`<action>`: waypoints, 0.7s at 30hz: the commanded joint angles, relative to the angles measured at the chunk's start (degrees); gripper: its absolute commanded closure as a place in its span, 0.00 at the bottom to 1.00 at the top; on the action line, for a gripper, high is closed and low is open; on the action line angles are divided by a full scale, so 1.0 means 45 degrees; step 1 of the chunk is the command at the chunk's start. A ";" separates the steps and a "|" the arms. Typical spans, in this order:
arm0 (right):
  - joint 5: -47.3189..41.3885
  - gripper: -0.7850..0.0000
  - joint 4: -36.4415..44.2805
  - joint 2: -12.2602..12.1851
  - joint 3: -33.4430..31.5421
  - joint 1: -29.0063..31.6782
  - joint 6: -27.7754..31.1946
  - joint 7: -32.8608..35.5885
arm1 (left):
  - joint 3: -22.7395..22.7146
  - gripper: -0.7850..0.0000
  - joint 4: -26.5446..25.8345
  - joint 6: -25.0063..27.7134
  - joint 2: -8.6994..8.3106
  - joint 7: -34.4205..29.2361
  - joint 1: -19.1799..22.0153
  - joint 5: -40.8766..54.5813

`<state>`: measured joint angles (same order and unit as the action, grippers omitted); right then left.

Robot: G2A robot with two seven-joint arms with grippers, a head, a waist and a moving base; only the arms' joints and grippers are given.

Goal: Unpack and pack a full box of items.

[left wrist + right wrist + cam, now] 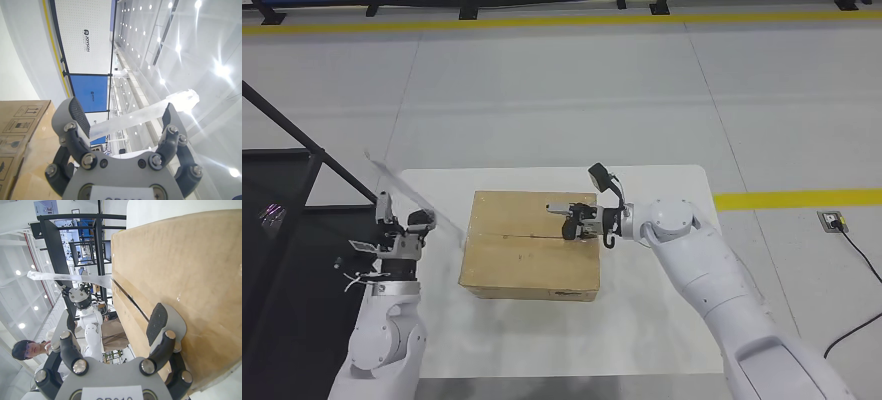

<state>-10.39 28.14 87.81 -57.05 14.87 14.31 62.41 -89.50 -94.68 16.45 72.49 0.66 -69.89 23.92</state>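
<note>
A brown cardboard box [532, 250] stands in the middle of the white table [662, 300], its top flaps shut along a centre seam [130, 298]. A long strip of clear tape [407, 195] runs from the box's left end up and away past my left gripper [402, 215]. That gripper [123, 117] is open beside the box [28, 132], with the tape [132, 117] passing between its fingers. My right gripper [564, 220] is open over the box top. In its wrist view [113, 323] one pad [157, 323] lies close to the seam.
A black metal frame [282, 200] stands just left of the table, close to the left arm. A yellow floor line [792, 198] runs off to the right. Bare tabletop lies to the right of and in front of the box.
</note>
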 commanded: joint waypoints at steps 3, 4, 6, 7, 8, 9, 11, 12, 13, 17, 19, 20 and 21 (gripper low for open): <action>-0.0057 0.00 0.0052 -0.0035 -0.0072 0.0001 0.0136 0.0099 | 0.0279 0.00 -0.0192 -0.0149 0.0027 -0.0273 0.0060 -0.0440; -0.0082 0.00 0.0072 -0.0052 -0.0107 0.0008 0.0202 0.0110 | 0.0363 0.00 -0.0224 -0.0191 0.0032 -0.0360 0.0083 -0.0587; -0.0182 0.00 0.0154 -0.0095 -0.0215 0.0059 0.0458 0.0100 | 0.0539 0.00 -0.0252 -0.0270 0.0044 -0.0533 0.0129 -0.0876; -0.0231 0.00 0.0219 -0.0124 -0.0276 0.0095 0.0634 0.0129 | 0.0625 0.00 -0.0252 -0.0314 0.0048 -0.0620 0.0155 -0.1046; -0.0332 0.00 0.0293 -0.0157 -0.0360 0.0153 0.0840 0.0180 | 0.0721 0.00 -0.0250 -0.0345 0.0055 -0.0694 0.0179 -0.1181; -0.0416 0.00 0.0341 -0.0198 -0.0449 0.0206 0.0991 0.0233 | 0.0815 0.00 -0.0238 -0.0390 0.0060 -0.0782 0.0211 -0.1346; -0.0544 0.00 0.0488 -0.0291 -0.0639 0.0324 0.1367 0.0260 | 0.1011 0.00 -0.0183 -0.0503 0.0076 -0.0923 0.0281 -0.1613; -0.0605 0.00 0.0585 -0.0335 -0.0723 0.0391 0.1507 0.0312 | 0.1091 0.00 -0.0149 -0.0541 0.0085 -0.0959 0.0321 -0.1713; -0.0691 0.00 0.0700 -0.0383 -0.0823 0.0464 0.1679 0.0360 | 0.1195 0.00 -0.0095 -0.0604 0.0095 -0.1021 0.0352 -0.1822; -0.0818 0.00 0.1103 -0.0585 -0.1183 0.0779 0.2110 0.0315 | 0.1486 0.00 0.0230 -0.0809 0.0139 -0.1113 0.0631 -0.2086; -0.0808 0.00 0.1326 -0.0656 -0.1287 0.0932 0.2116 0.0201 | 0.1601 0.00 0.0343 -0.0849 0.0168 -0.1064 0.0736 -0.2124; -0.0769 0.00 0.1434 -0.0687 -0.1319 0.0994 0.2083 0.0123 | 0.1626 0.00 0.0377 -0.0855 0.0178 -0.1051 0.0764 -0.2133; -0.0736 0.00 0.1537 -0.0711 -0.1347 0.1055 0.2040 0.0021 | 0.1642 0.00 0.0395 -0.0866 0.0187 -0.1066 0.0779 -0.2105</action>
<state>-13.86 34.57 84.73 -62.99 19.34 23.74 62.97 -82.19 -92.99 12.60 73.28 -4.10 -66.45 14.34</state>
